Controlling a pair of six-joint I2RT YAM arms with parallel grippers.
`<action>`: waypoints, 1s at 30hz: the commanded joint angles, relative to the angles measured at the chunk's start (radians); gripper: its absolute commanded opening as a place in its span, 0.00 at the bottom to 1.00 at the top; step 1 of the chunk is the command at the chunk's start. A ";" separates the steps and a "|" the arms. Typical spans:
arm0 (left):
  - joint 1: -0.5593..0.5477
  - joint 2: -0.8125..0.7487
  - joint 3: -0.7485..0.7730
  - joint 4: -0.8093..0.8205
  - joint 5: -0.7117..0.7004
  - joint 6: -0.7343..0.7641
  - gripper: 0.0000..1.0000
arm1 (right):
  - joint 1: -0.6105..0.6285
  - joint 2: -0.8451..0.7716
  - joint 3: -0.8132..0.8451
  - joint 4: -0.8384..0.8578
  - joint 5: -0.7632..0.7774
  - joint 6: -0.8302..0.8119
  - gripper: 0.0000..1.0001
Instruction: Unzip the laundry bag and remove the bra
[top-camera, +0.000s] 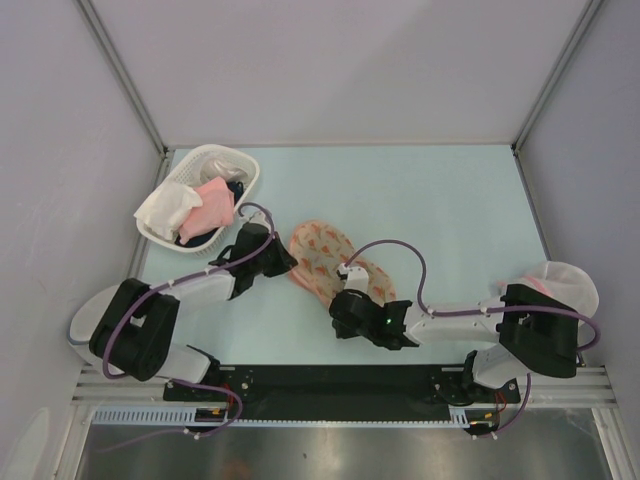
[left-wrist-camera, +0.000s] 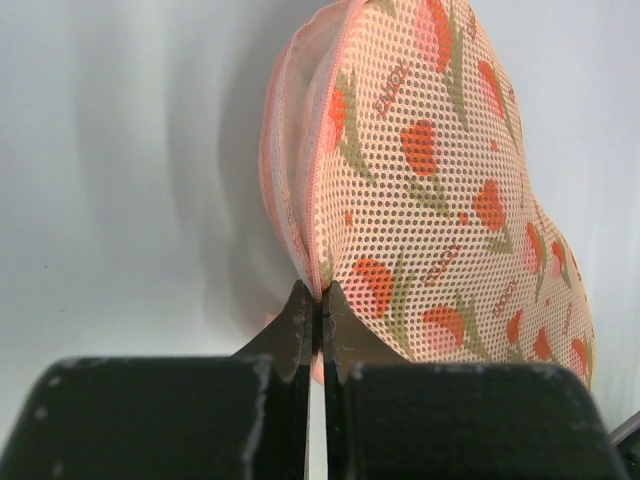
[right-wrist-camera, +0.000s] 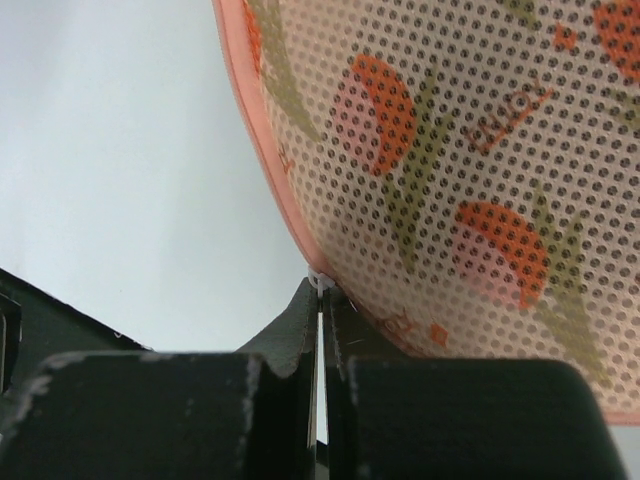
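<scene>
Now we hold the laundry bag (top-camera: 318, 250), both pairs of jaws clamped on its edge; next we must pull to unzip it.

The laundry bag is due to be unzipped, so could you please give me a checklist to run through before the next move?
1. Left hand pinching the laundry bag at its edge: ok.
2. Right hand pinching the bag's rim: ok.
3. Right hand on the zipper pull: cannot tell.
4. Bag open: not ok, no gap shows.
5. Bra located: cannot tell, nothing dark shows through the mesh.
6. Basket apart from the bag: ok.
</scene>
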 joint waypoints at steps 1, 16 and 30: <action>0.020 0.016 0.065 0.031 -0.039 0.045 0.00 | 0.011 -0.030 -0.012 -0.039 0.035 0.022 0.00; 0.016 -0.180 -0.065 -0.002 0.024 0.045 0.89 | 0.011 0.051 0.087 0.039 0.017 -0.057 0.00; -0.102 -0.264 -0.221 0.057 0.036 -0.107 0.78 | -0.006 0.279 0.314 0.140 -0.065 -0.207 0.00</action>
